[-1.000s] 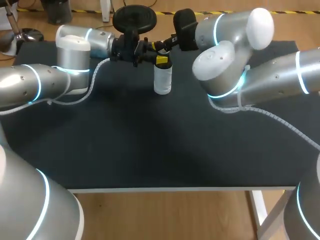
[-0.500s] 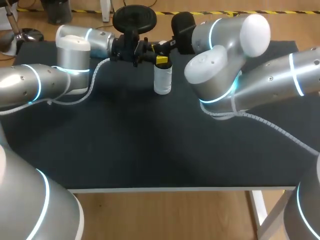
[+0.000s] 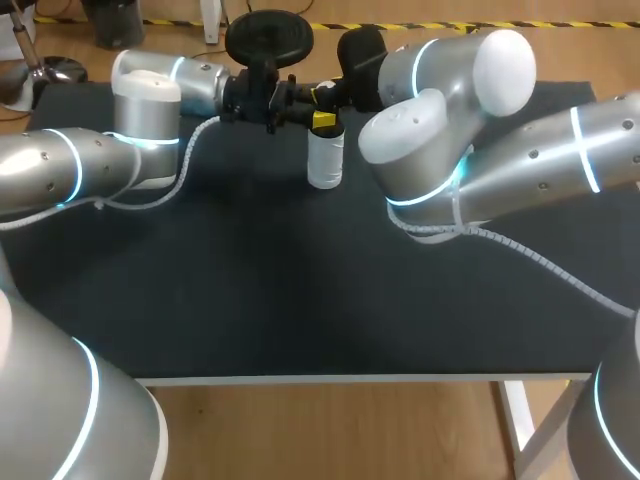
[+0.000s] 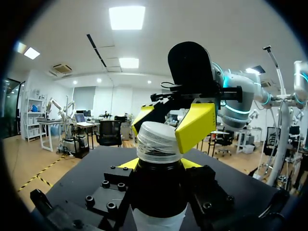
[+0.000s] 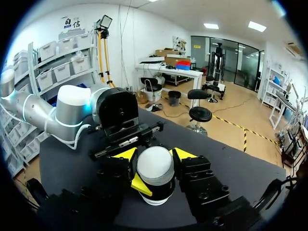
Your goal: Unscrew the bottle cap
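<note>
A small bottle (image 3: 325,162) with a pale label stands upright at the back middle of the black table. In the left wrist view its dark neck (image 4: 158,183) sits between my left gripper's (image 4: 159,166) fingers, which are shut on it from both sides. My left gripper (image 3: 316,121) comes in level from the left. The white ribbed cap (image 4: 157,139) shows above. My right gripper (image 5: 155,156) comes from the right and above, and its yellow-tipped fingers (image 4: 195,126) press the white cap (image 5: 155,167) from two sides. In the head view my right gripper (image 3: 325,96) hides the cap.
My right arm's big elbow (image 3: 415,150) hangs low over the table just right of the bottle, with a cable (image 3: 540,262) trailing to the right. My left arm (image 3: 150,110) lies along the back left. Bare black tabletop (image 3: 300,290) runs to the front edge.
My right gripper's fingers have come together onto the cap, and the right arm's elbow has swung left toward the bottle. The left arm and the bottle have stayed put.
</note>
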You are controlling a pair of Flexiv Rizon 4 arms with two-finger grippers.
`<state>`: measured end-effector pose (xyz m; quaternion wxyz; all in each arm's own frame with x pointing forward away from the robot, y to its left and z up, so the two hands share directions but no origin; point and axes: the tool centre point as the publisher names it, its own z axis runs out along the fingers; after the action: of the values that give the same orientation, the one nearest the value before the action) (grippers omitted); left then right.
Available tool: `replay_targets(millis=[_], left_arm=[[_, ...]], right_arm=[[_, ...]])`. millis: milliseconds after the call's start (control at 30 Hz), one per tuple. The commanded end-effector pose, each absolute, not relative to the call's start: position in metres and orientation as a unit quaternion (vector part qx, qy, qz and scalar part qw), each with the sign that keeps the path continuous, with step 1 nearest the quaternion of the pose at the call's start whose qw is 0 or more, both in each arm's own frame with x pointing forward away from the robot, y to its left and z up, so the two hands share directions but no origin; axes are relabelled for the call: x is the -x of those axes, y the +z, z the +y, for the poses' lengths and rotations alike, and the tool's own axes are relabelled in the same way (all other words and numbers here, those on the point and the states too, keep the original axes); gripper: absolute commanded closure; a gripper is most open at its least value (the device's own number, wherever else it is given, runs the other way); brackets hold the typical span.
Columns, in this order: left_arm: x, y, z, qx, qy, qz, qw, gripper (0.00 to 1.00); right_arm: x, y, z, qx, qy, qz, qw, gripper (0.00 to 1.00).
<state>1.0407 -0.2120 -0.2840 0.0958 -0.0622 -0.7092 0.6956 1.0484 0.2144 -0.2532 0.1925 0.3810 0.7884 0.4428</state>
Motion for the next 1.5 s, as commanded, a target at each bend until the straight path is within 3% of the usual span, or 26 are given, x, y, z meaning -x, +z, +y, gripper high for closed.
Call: replay_targets(millis=[33, 900, 1500], left_arm=[[-1.043, -0.285, -0.213, 0.063, 0.696, -0.709, 0.098, 1.00], [-1.043, -0.285, -0.213, 0.063, 0.696, -0.709, 0.098, 1.00], [-1.043, -0.285, -0.213, 0.063, 0.696, -0.709, 0.098, 1.00]], right_arm=[[-1.045, -0.247, 0.211, -0.381, 0.439, 0.791, 0.189, 1.00], [-1.048, -0.210, 0.181, -0.389, 0.437, 0.779, 0.226, 1.00], [-1.039, -0.291, 0.090, -0.488, 0.375, 0.762, 0.200, 1.00]])
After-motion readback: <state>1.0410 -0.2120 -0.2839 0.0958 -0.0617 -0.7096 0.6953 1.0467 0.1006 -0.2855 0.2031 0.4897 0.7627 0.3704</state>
